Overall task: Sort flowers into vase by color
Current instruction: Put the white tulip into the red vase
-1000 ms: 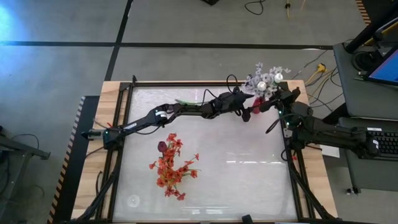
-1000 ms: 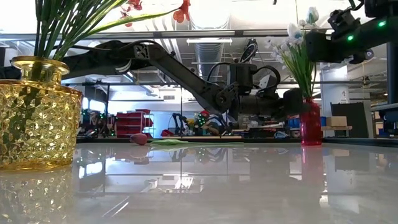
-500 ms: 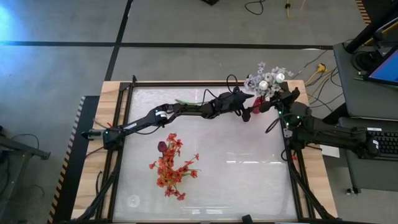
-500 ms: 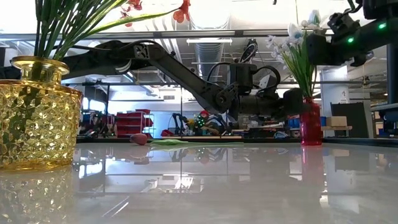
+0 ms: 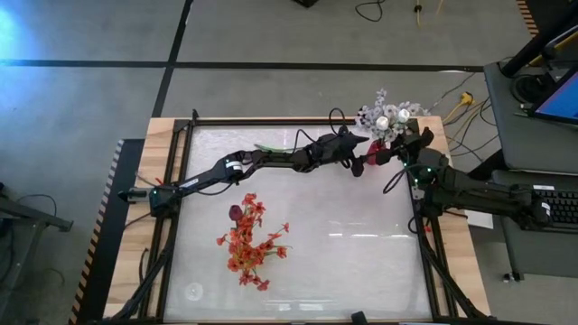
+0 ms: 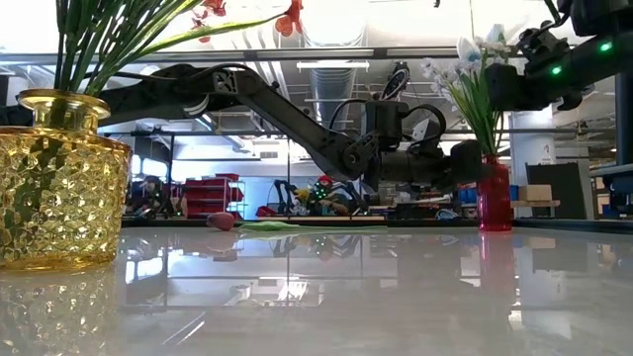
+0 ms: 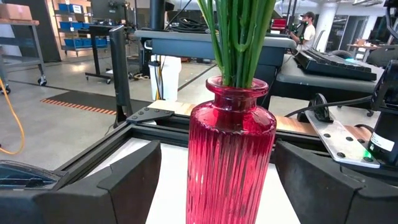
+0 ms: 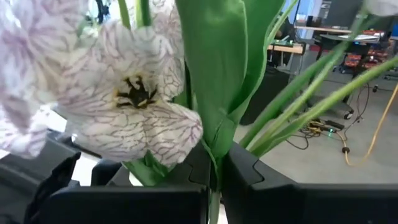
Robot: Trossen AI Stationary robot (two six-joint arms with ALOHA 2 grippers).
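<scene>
The left gripper (image 5: 365, 163) reaches across the tabletop (image 5: 361, 253) to the red vase (image 7: 231, 158) at about one o'clock, its jaws spread wide on either side of the vase body without visibly touching the glass. Green stems (image 7: 238, 37) rise from the vase neck. The right gripper (image 5: 404, 147) sits just beside the pale blossoms (image 5: 384, 113) above that vase, jaws pinched tight on a green leaf or stem (image 8: 219, 87), with a white purple-veined bloom (image 8: 134, 99) right against it. Toward seven o'clock, the red-orange sprays (image 5: 251, 242) and a dark maroon bud (image 5: 236, 212) stand in the yellow glass vase (image 6: 57, 183). A maroon tulip (image 6: 224, 222) lies flat on the far tabletop near eleven o'clock.
</scene>
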